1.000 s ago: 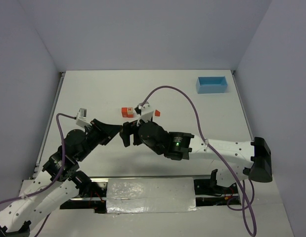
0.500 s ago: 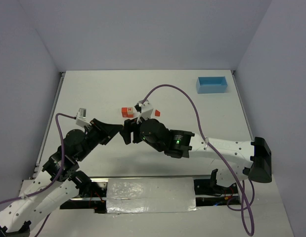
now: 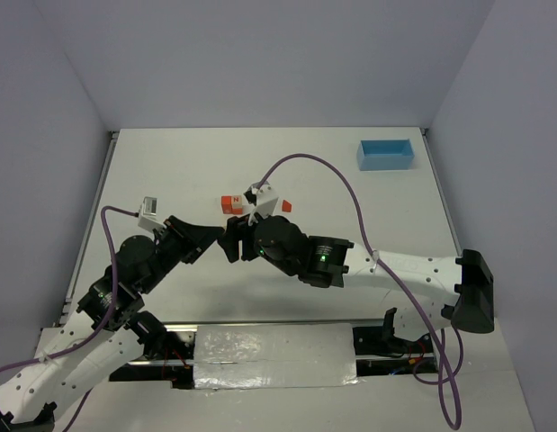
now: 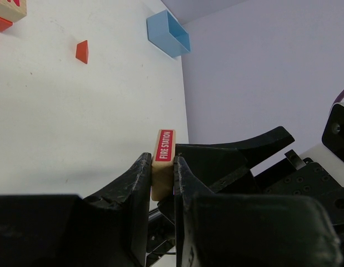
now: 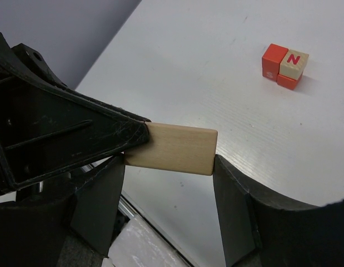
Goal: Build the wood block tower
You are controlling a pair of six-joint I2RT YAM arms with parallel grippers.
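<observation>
A flat pale wood block (image 4: pixel 162 161) with a red "FIRE STATION" label on its edge hangs above the table near the front. My left gripper (image 4: pixel 160 173) is shut on its broad faces. My right gripper (image 5: pixel 169 162) faces it from the other side, one finger against each short end of the same block (image 5: pixel 172 147). The two grippers meet at the middle of the table (image 3: pixel 226 239). The wood block tower (image 5: pixel 285 65) is a small cluster of red-orange pieces with a tan cube marked "N", farther back (image 3: pixel 231 203).
A loose red wedge (image 4: pixel 82 51) lies on the table to the right of the tower (image 3: pixel 285 206). A light blue tray (image 3: pixel 385 154) stands at the back right. The right arm's purple cable (image 3: pixel 332 175) arches over the middle.
The right gripper has slid a little to the left onto the block and its fingers have narrowed onto the block's ends. The left arm has stayed still with the block in its grip.
</observation>
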